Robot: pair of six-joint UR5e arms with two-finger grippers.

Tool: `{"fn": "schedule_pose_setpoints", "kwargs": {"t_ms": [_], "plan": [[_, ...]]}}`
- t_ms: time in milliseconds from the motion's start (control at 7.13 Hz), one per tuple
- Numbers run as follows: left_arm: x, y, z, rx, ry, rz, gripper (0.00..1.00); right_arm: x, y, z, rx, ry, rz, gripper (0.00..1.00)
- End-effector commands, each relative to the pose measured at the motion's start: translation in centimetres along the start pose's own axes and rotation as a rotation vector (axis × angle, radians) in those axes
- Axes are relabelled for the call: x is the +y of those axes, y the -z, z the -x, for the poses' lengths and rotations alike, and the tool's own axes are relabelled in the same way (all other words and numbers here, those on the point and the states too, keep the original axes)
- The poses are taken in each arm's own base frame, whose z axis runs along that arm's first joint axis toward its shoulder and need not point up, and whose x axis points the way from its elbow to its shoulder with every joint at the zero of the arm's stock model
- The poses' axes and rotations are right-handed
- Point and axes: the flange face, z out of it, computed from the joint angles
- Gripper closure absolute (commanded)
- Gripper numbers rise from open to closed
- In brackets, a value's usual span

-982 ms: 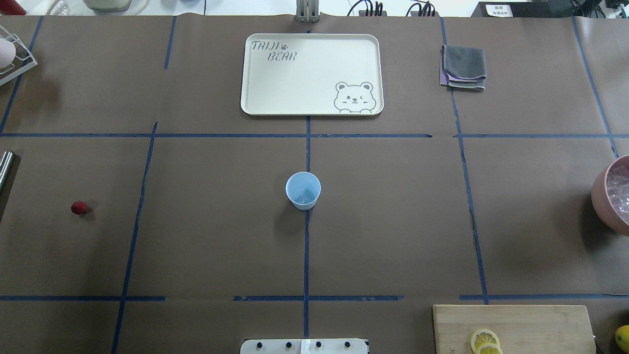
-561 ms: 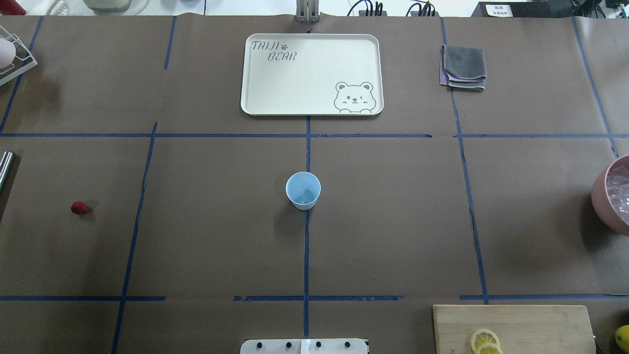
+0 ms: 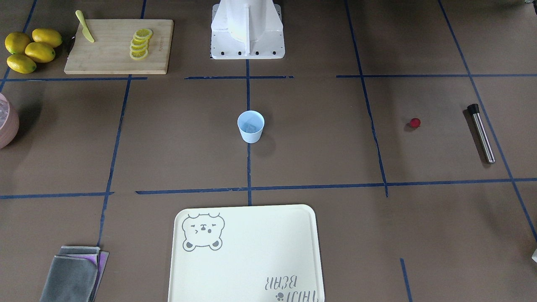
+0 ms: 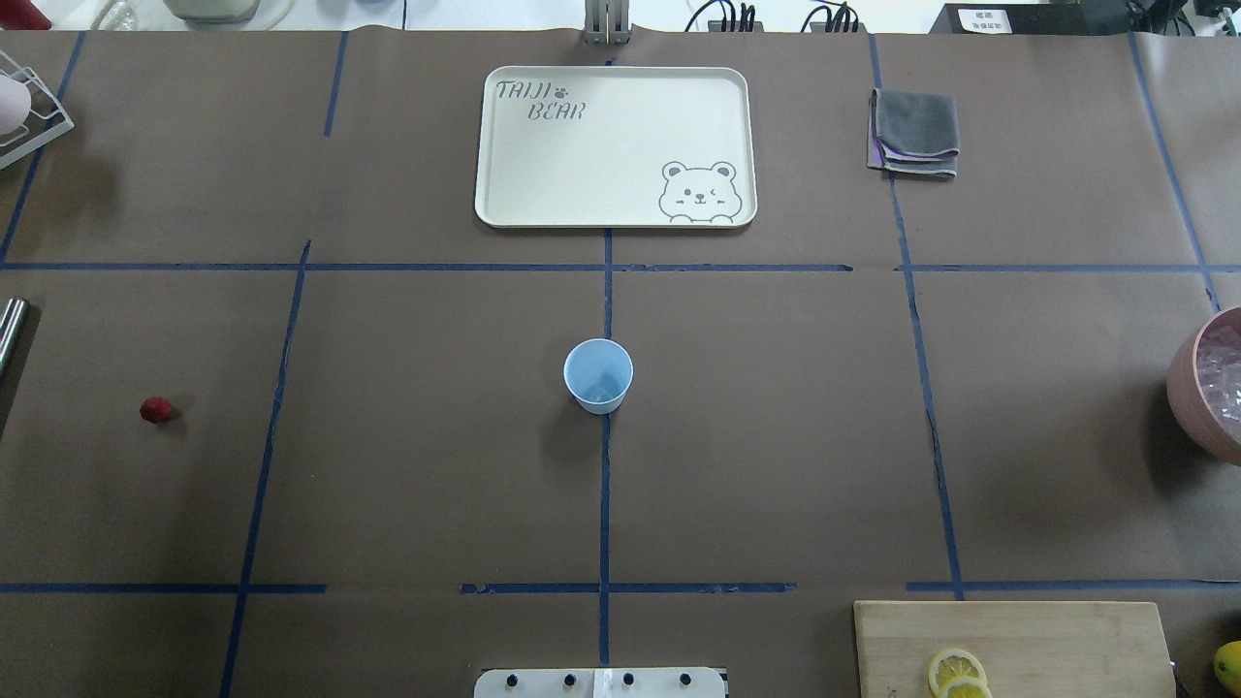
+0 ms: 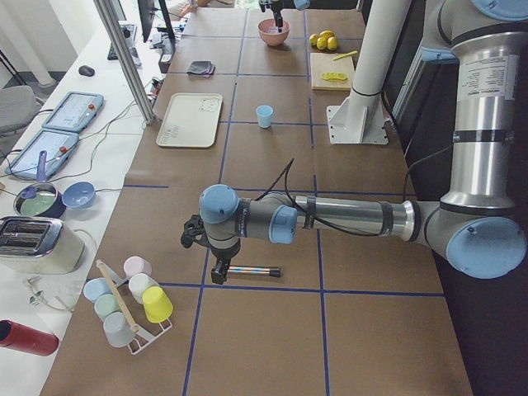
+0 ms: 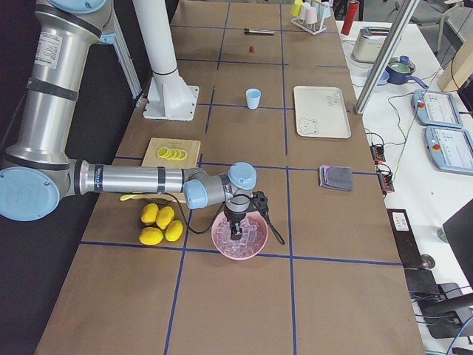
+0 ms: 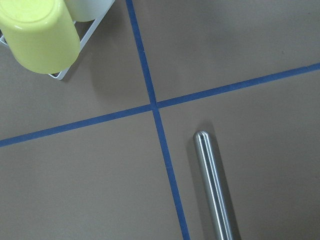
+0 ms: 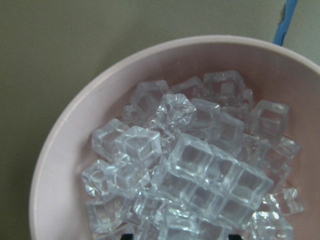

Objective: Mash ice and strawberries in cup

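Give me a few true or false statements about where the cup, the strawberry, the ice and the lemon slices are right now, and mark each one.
The strawberry is inside the cup. False: it lies on the table, well apart from the cup.
The ice is piled in the pink bowl. True.
The cup lies on its side. False: it stands upright.
The lemon slices sit on the cutting board. True.
The metal rod lies flat on the table. True.
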Motion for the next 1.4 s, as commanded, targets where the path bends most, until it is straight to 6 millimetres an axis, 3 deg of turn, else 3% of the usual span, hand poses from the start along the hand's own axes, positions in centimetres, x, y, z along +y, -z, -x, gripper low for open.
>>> {"fn": "schedule_pose_setpoints", "kwargs": {"t_ms": [0,140,281,421,842,1263], "plan": [[0.0,0.1,0.0,0.0,-0.002,-0.002,0.0,-0.9,0.3,0.5,-0.003,0.027,-0.01,0.82],[0.0,0.1,0.0,0.0,-0.003,-0.002,0.0,-1.1,0.5,0.7,-0.002,0.038,-0.016,0.97],[-0.2,0.2,-0.2,-0.002,-0.013,-0.018,0.0,-1.3,0.9,1.0,-0.004,0.045,-0.025,0.98],[-0.2,0.2,-0.2,-0.002,-0.016,-0.021,0.0,-1.8,2.7,2.3,-0.004,0.071,-0.062,0.98],[-0.1,0.1,-0.1,-0.002,-0.016,-0.019,0.0,-3.9,13.1,5.2,-0.015,0.084,-0.267,0.96],[0.6,1.1,-0.7,-0.01,-0.018,-0.028,0.0,-12.2,21.9,12.5,-0.053,-0.021,-0.272,0.95]]}}
